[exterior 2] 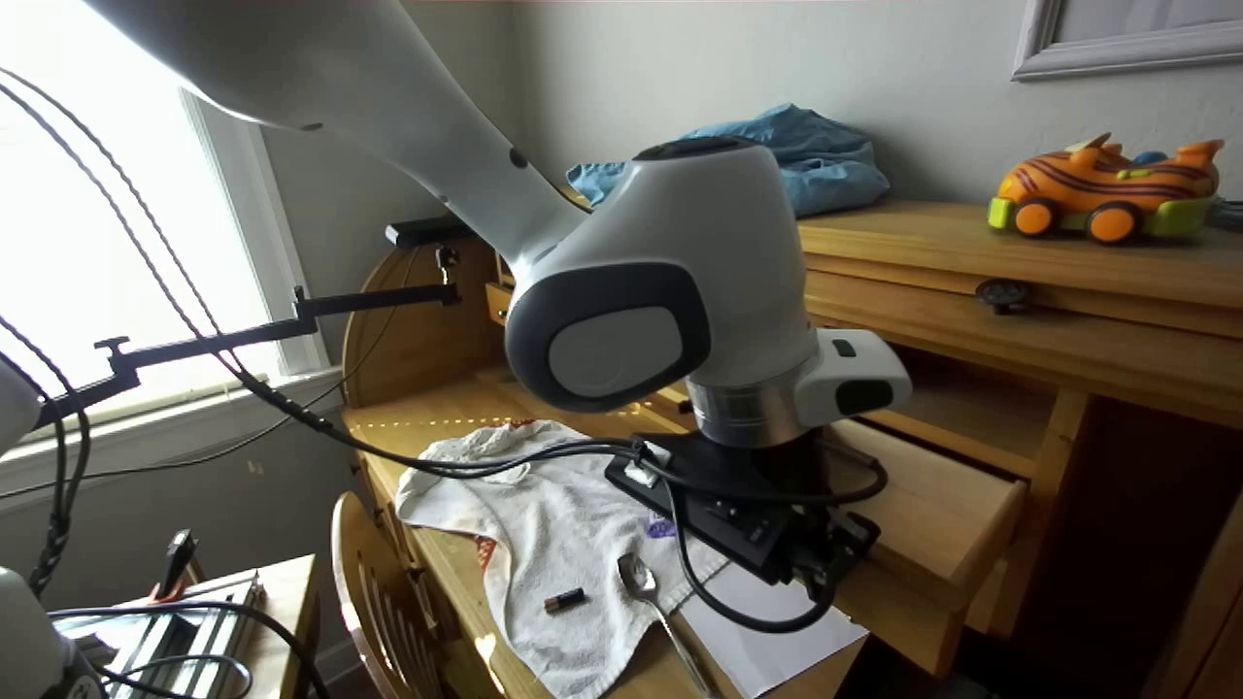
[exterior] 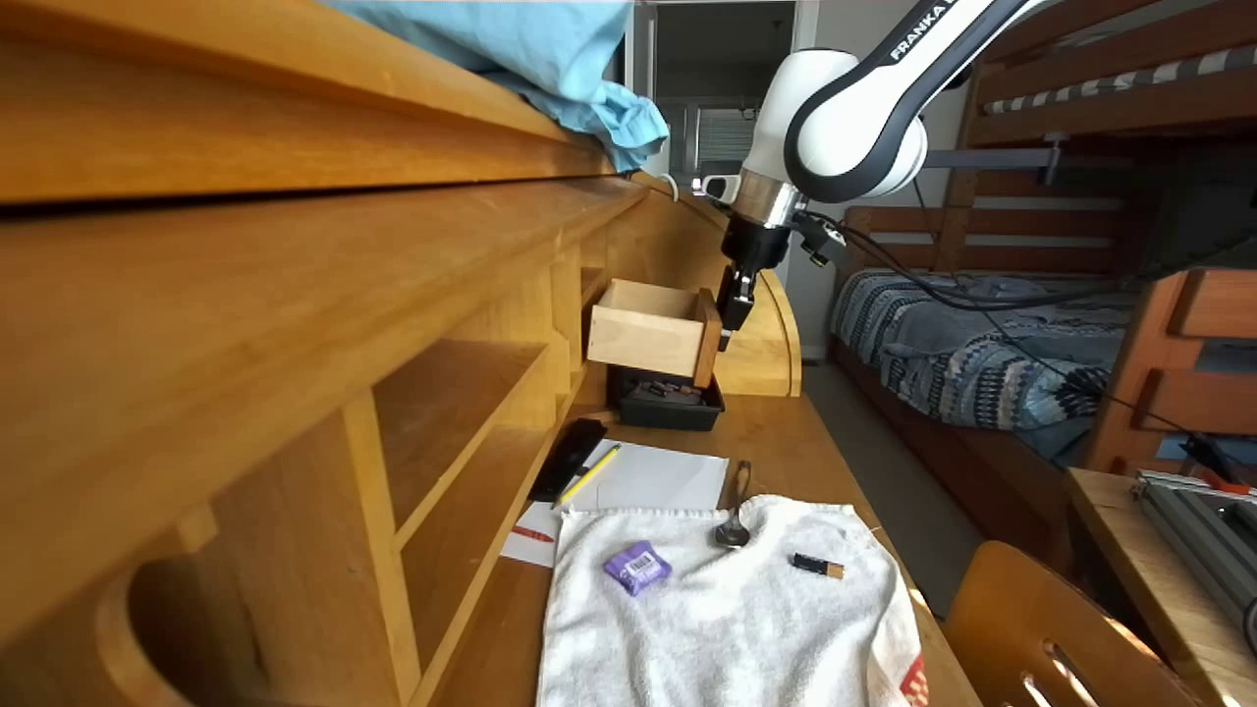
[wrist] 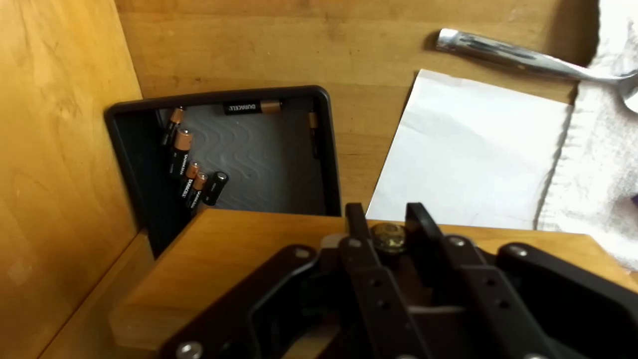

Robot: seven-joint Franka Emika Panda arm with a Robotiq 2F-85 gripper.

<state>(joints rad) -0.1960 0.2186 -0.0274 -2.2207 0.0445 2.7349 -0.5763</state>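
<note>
A small wooden drawer [exterior: 643, 339] sticks out from the desk hutch; it also shows in an exterior view [exterior 2: 913, 500]. Its front edge [wrist: 259, 232] crosses the wrist view. My gripper [wrist: 385, 217] has its fingers on both sides of the drawer's brass knob [wrist: 390, 238] and looks closed on it. The gripper also shows at the drawer front in an exterior view [exterior: 732, 319]; in an exterior view [exterior 2: 840, 553] its fingers are mostly hidden. A black tray [wrist: 219, 94] with several batteries [wrist: 182, 149] sits on the desk below the drawer.
A white towel [exterior: 707, 638] on the desk bears a purple packet [exterior: 638, 568], a battery [exterior: 817, 566] and a spoon's bowl [exterior: 733, 531]. White paper [exterior: 678, 476] and a yellow pencil [exterior: 589, 474] lie behind it. Hutch shelves [exterior: 471, 422] line one side. Cables [exterior 2: 466, 466] hang from the arm.
</note>
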